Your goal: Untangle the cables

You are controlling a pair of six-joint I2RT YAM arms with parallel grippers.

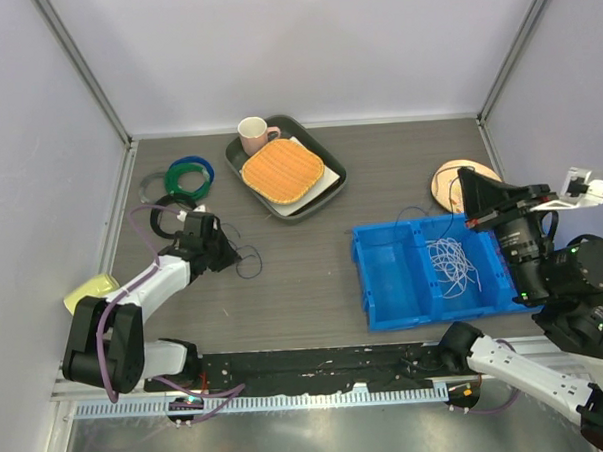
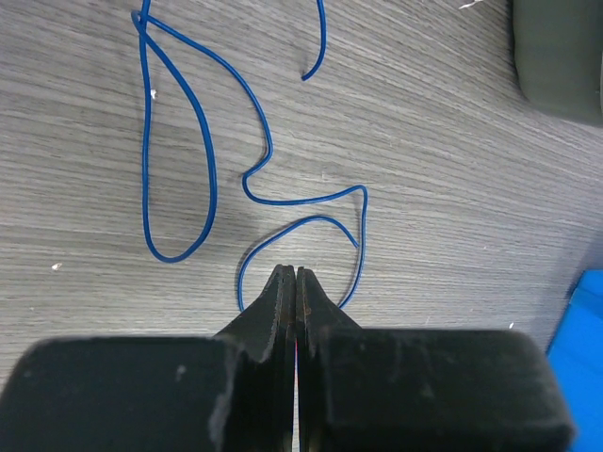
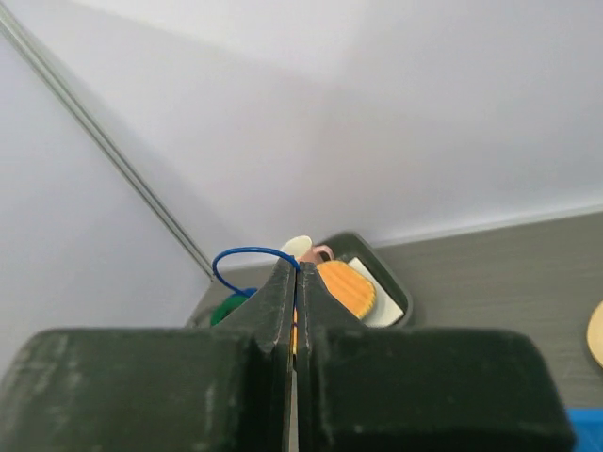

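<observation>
Thin blue wire [image 2: 144, 169] lies alone on the grey wood-grain table [image 1: 304, 276], on the left side, spread in open loops and crossing itself only near one end; reads as pulled free of the bunch. Left hand [image 2: 290, 273] low over its nearest loop, fingers pressed together; cannot tell whether a strand is pinched between them. A heap of thin white wires [image 1: 451, 262] sits snarled in the right compartment of the blue plastic bin [image 1: 386, 317] on the right side; clearly not yet sorted. Right hand [image 3: 294, 266] is raised above the bin's far right corner, fingers clamped on a second blue strand [image 3: 247, 250] that arcs out from the tips. No red wire is visible. Judgement: partway, one wire separated, one apparently being drawn out, the white heap left.
</observation>
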